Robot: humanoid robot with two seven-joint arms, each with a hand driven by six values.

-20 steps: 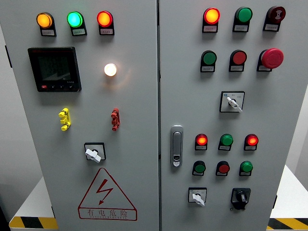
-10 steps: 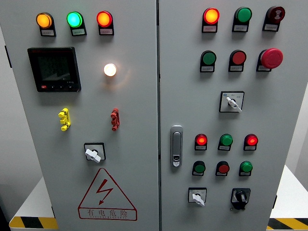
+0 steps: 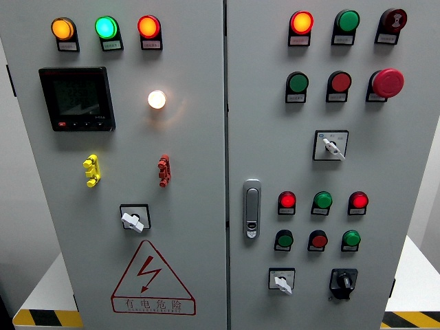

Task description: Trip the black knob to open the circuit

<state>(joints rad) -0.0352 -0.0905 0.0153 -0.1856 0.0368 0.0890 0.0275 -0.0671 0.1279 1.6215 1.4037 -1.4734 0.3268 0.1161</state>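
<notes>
In the head view, a grey two-door electrical cabinet [image 3: 192, 137] fills the frame, its door seam running vertically just right of centre. Neither robot hand nor arm shows anywhere in the picture, so how far the hands are open, or whether they hold anything, cannot be told.

The black knob [image 3: 343, 282] sits at the lower right of the frame, on the right door, in a black square plate; it is the rightmost of the two switches in the bottom row. Just to its left is a white-handled selector switch [image 3: 281, 280]. Above them are two rows of three small lamps, the upper row [image 3: 322, 201] red, green, red and lit, the lower row [image 3: 318, 239] green, red, green. Further up, a second white selector [image 3: 331, 146] sits at mid-right, and a red mushroom button [image 3: 388, 82] stands at the upper right beside green and red round buttons. A metal door handle [image 3: 252, 208] is mounted near the seam.

On the left door, amber, green and red lamps [image 3: 106, 27] glow along the top left, with a dark display panel [image 3: 76, 98] below them and a white lit lamp [image 3: 157, 99] to its right. A yellow clip [image 3: 91, 170] and a red clip [image 3: 163, 170] sit mid-left, a white selector [image 3: 134, 218] below them, and a red triangular warning sign [image 3: 152, 278] at the bottom.
</notes>
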